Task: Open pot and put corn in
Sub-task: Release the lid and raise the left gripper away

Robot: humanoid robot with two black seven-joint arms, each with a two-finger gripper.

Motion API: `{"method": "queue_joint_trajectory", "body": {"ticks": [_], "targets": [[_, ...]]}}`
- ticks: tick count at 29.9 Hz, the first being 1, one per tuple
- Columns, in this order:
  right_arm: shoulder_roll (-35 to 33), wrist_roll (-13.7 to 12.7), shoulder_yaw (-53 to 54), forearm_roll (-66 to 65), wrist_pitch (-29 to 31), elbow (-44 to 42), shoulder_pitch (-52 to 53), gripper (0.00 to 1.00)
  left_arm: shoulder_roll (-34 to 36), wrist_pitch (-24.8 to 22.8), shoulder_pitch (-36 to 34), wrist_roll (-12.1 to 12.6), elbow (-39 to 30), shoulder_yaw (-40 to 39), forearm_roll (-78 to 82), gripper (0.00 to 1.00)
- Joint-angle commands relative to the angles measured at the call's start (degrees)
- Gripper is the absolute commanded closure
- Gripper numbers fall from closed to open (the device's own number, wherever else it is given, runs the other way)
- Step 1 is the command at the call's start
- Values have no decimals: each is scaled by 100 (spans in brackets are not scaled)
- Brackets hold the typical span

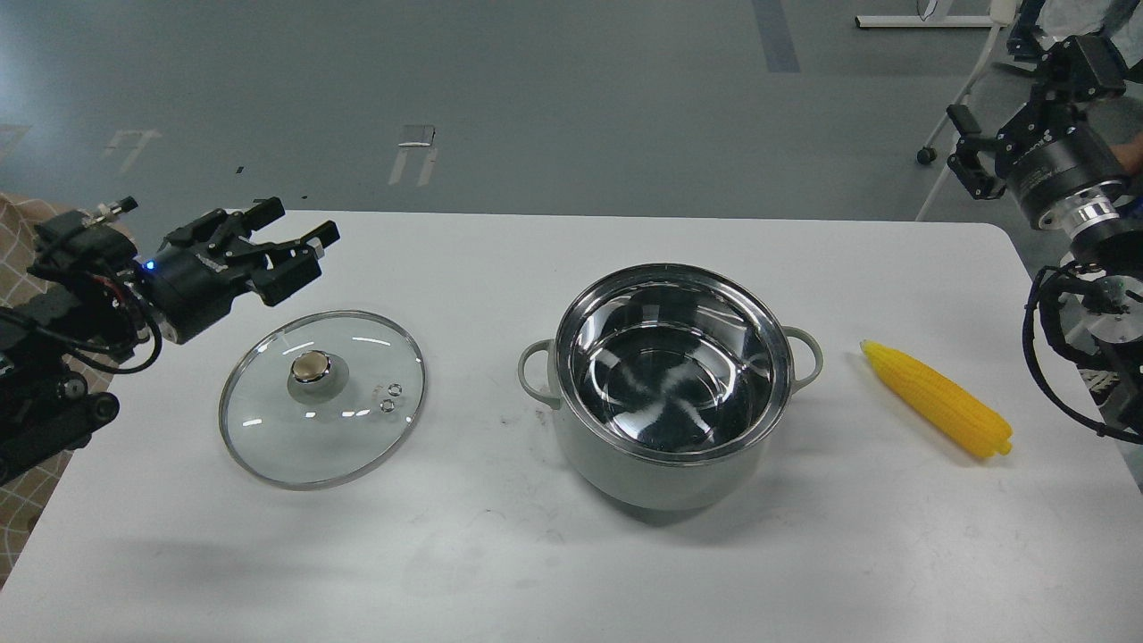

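Head view only. The white table (554,572) carries three items in a row.

Our pot (673,384) stands upright near the table's centre, uncovered; its shiny steel interior holds nothing. Both loop handles are visible, one on each side.

The glass lid (323,399) lies flat on the table to the left of the pot, well apart from it, knob (311,367) facing up. Nothing touches it.

The corn (938,399) lies on its side on the table to the right of the pot, near it without touching. Its tapered end points toward the pot and away from us; the blunt end is nearer the right table edge.

Our left gripper (290,243) hangs above the table's far left part, just beyond the lid's far rim and clear of it. Its fingers are spread apart and hold nothing.

Our right gripper (969,147) is raised off the table's far right corner, over the floor, well apart from the corn. We see a gap between its two fingers, moderately wide, with nothing between them.

A checked cloth (27,223) shows at the left edge behind the left arm.
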Motion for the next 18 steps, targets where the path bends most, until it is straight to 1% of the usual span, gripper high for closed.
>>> {"method": "queue_joint_trajectory", "body": {"ticks": [1,2,3,4,6,9,11,12,14,15,17,18], "targets": [[-248,0,-204,-545,0,35,237,0,-16,-791,-589,-1,-29,-27,-1312,12],[-283,0,-248,-650,0,35,272,0,-24,-941,-677,-1,-29,-45,-1584,12],[-370,0,-309,-878,0,35,377,0,-51,-1247,-835,-1,-29,-80,-2152,12],[-415,0,-345,-1002,0,35,413,0,-77,-1398,-915,-1,-12,-97,-2428,12],[-634,0,-563,-1562,0,35,562,0,-191,-1950,-1169,-1,49,-106,-3436,11],[-784,0,-801,-2065,0,35,712,0,-218,-2286,-1311,-1,67,-133,-4107,11],[-863,0,-1204,-2757,0,43,905,0,-244,-2680,-1337,-1,181,-290,-4818,10],[-863,0,-1311,-2926,0,43,949,0,-288,-2769,-1337,-1,199,-352,-4969,10],[-994,0,-1688,-3522,0,131,1107,0,-446,-3146,-1346,-1,225,-650,-5426,10],[-995,0,-1690,-3525,0,131,1108,0,-446,-3148,-1346,-1,225,-651,-5428,10],[-1205,0,-2013,-4059,0,420,1187,0,-551,-3472,-1303,-1,260,-975,-5708,10],[-1241,0,-2076,-4192,0,508,1195,0,-587,-3526,-1285,-1,287,-1055,-5770,9]]}}
